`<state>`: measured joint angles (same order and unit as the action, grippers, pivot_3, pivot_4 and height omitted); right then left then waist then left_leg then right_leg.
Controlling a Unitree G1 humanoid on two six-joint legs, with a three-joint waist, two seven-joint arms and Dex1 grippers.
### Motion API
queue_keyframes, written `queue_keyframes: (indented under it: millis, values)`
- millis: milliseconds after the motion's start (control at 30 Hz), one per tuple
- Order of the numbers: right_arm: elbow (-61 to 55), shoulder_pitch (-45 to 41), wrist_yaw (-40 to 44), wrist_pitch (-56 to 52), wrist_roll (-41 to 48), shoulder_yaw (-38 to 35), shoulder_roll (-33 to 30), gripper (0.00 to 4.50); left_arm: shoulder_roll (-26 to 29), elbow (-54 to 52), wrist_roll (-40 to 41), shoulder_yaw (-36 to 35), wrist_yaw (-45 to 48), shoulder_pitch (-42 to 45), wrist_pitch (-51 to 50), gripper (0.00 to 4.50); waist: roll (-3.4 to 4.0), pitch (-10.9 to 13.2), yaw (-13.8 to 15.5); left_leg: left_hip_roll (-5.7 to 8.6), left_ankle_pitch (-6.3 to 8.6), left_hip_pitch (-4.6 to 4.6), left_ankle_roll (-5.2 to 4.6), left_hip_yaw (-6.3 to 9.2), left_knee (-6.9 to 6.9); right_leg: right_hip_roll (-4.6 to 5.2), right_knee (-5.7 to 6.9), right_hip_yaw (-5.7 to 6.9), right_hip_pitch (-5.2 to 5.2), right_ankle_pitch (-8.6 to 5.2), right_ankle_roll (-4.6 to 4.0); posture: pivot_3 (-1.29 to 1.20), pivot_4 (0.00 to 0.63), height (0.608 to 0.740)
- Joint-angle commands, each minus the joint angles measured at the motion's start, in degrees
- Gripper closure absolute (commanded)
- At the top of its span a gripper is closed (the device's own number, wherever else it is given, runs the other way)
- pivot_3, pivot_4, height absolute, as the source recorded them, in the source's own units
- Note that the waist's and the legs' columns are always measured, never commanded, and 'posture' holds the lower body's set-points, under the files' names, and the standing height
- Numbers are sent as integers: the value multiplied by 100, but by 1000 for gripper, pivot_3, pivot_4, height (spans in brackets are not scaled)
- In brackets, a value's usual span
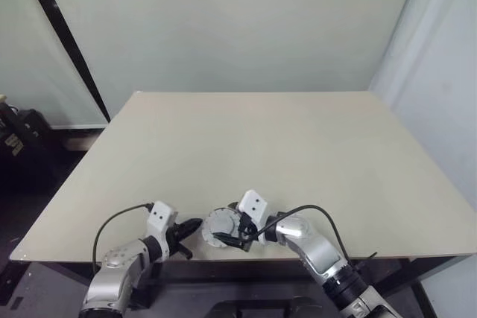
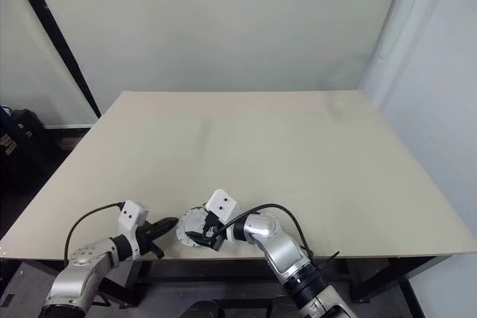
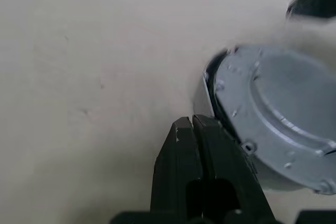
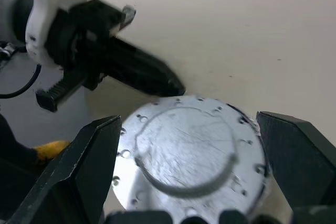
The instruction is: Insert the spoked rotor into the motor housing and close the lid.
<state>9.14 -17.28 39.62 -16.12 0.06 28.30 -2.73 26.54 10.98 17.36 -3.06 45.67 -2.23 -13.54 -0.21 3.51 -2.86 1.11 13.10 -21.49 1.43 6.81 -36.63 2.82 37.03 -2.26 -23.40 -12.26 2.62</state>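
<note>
The lid (image 4: pixel 189 150) is a grey round metal disc with a raised middle and small holes round its rim. It sits tilted just above the table's front edge, and a dark edge (image 3: pixel 211 74) shows behind it. My right gripper (image 1: pixel 231 230) is open around the lid, with one black finger (image 4: pixel 89 161) on each side of its rim. My left gripper (image 1: pixel 195 225) is shut and empty, its tip (image 3: pixel 189 121) pointing at the lid's near side, close to it. The spoked rotor and the motor housing's copper windings are hidden.
The beige table (image 1: pixel 298 154) stretches away bare behind both grippers, and its front edge (image 1: pixel 112 257) runs right under them. Dark equipment (image 1: pixel 19 135) stands on the floor at the far left, beside a slanted black pole (image 1: pixel 67 42).
</note>
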Motion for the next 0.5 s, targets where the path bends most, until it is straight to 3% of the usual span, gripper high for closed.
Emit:
queue_keyframes:
  millis: [33,500]
  values:
    - [-507,-41,-65,-72,108,-199,-43,28,0,-12,-39,169,144,123,-129,4500,0,0,0,0,0,0,0,0,-1,0,0,0,0,0,0,0,0,740]
    - [-905,30,292,-457,290,-413,-706,28,-402,191,-215,616,328,384,-169,4500,16,-2,11,15,-1,-2,-3,8,-18,9,-6,0,11,0,1,0,0,740]
